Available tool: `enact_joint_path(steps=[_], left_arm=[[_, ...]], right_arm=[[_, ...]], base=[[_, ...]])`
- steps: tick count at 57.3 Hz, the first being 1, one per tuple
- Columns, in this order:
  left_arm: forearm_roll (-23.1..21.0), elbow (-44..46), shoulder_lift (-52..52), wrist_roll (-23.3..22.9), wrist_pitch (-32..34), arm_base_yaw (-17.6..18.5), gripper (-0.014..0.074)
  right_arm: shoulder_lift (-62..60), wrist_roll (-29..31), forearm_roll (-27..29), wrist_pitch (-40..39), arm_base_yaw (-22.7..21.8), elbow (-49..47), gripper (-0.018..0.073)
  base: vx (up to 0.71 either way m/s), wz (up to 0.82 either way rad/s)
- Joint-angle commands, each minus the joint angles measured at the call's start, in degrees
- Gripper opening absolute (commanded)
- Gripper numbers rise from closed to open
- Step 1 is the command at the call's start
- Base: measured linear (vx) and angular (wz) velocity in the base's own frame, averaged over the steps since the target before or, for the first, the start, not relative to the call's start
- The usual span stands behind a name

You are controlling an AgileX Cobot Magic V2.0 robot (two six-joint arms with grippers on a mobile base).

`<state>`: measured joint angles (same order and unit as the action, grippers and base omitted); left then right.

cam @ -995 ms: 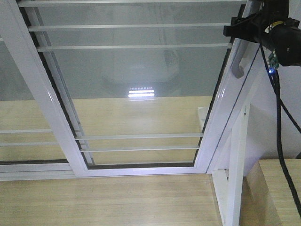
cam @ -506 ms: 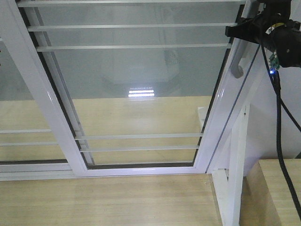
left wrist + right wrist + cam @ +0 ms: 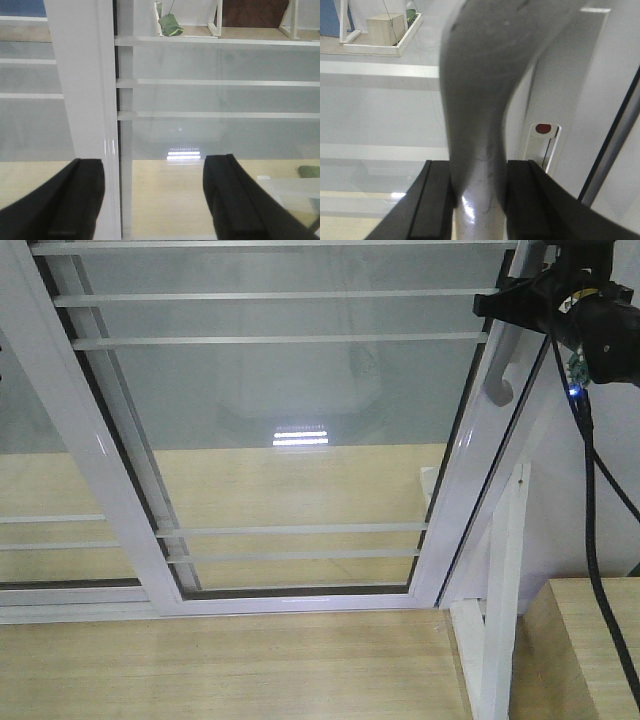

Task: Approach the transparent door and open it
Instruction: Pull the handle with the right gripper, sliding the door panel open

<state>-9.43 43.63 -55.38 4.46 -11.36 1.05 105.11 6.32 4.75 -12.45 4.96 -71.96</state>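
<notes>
Glass everywhere in this one. Tall transparent door [image 3: 290, 440] of clear glass in a glossy white frame, crossed by thin white horizontal bars, fills most of the front view from the upper left down to the lower middle. It meets the pale wooden floor [image 3: 230, 670] at its bottom rail. Its grey curved pull handle [image 3: 497, 370] sits on the right upright, in the upper right of the frame.

Right gripper [image 3: 481, 200] is clamped on that handle. In the right wrist view the two black fingers [image 3: 435, 200] press against either side of the grey bar (no gap I can see). Left gripper [image 3: 152, 200] is spread wide and grasping nothing. Its jaws sit low in the left wrist view, with a white frame upright [image 3: 85, 100] and glass beyond them.

A second white-framed glass panel [image 3: 30, 490] overlaps the door at the left edge. White slanted support post [image 3: 500, 590] stands at lower right, just beside the door's right upright. A black cable [image 3: 590, 500] hangs from the arm past a light wooden box [image 3: 590, 640] in the lower right corner.
</notes>
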Motion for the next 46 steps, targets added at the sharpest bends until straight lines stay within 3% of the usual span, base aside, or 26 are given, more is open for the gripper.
enact_joint_path(steps=[1, 32, 46], left_arm=[[-0.56, 2.11, 0.69, -0.35, 4.24, 0.18, 0.0542], [-0.60, 2.11, 0.69, -0.35, 4.25, 0.18, 0.0542], [-0.60, 2.11, 0.69, -0.35, 4.25, 0.18, 0.0542]], right_arm=[[-2.99, -0.35, -3.03, -4.20, 3.84, -2.13, -0.0001], [-2.99, -0.35, -3.84, -5.86, 13.58, -2.13, 0.0002], [-2.99, -0.35, -4.75, -5.25, 15.29, -2.13, 0.0002]], base=[[0.00, 0.00], [0.00, 0.00], [0.00, 0.00]])
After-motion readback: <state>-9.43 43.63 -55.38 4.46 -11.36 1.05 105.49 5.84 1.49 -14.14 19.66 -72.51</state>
